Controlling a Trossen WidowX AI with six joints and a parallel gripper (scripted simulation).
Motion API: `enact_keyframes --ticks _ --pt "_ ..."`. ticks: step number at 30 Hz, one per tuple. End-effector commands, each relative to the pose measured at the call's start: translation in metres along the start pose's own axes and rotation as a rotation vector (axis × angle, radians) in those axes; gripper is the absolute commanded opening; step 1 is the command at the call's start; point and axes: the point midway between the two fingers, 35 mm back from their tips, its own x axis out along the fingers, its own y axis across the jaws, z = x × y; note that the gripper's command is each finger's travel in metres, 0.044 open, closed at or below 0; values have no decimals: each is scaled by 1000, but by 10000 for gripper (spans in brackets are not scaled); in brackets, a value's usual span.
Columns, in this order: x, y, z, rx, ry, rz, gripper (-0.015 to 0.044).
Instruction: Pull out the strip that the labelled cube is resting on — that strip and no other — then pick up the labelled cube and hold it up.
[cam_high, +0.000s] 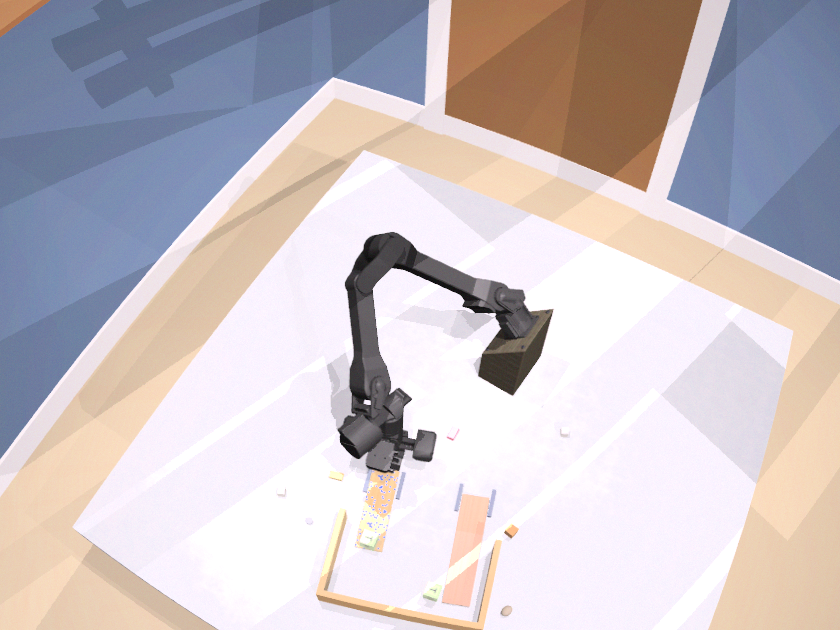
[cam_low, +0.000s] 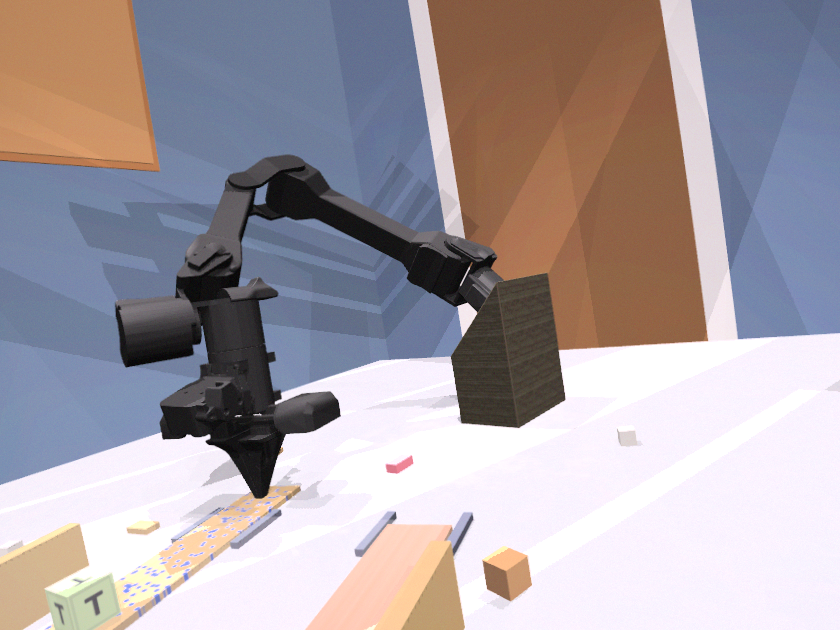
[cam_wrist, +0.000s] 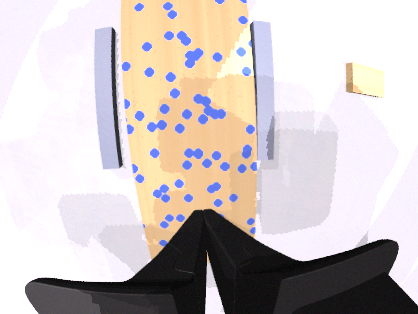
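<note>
- claw (cam_high: 386, 467) (cam_low: 260, 495) (cam_wrist: 203, 217) is sitting pinched narrow over the speckled strip's (cam_high: 381, 501) (cam_low: 203, 544) (cam_wrist: 190, 125) end, lower left in the exterior view;
- labelled cube (cam_high: 369, 537) (cam_low: 84, 600) is resting on that strip, bottom left corner there

Wood-grained pink strip (cam_high: 466, 549) (cam_low: 386, 569), matt.

The kind of place can't be pinned down beyond an indoor room: plain blue walls (cam_high: 223, 155) (cam_low: 271, 88), a tall flat brown door-like panel (cam_high: 563, 81) (cam_low: 563, 169) in a white frame (cam_high: 435, 61) (cam_low: 709, 169), white skirting (cam_high: 203, 213), and pale tan wood-look flooring (cam_high: 271, 172) around a broad whitish surface (cam_high: 610, 474) (cam_low: 678, 515).
</note>
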Motion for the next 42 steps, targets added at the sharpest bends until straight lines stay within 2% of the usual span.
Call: enact_keyframes --ticks 1,42 --pt "5 1 -15 -2 23 6 0" --pt "4 3 -73 -4 25 6 0"
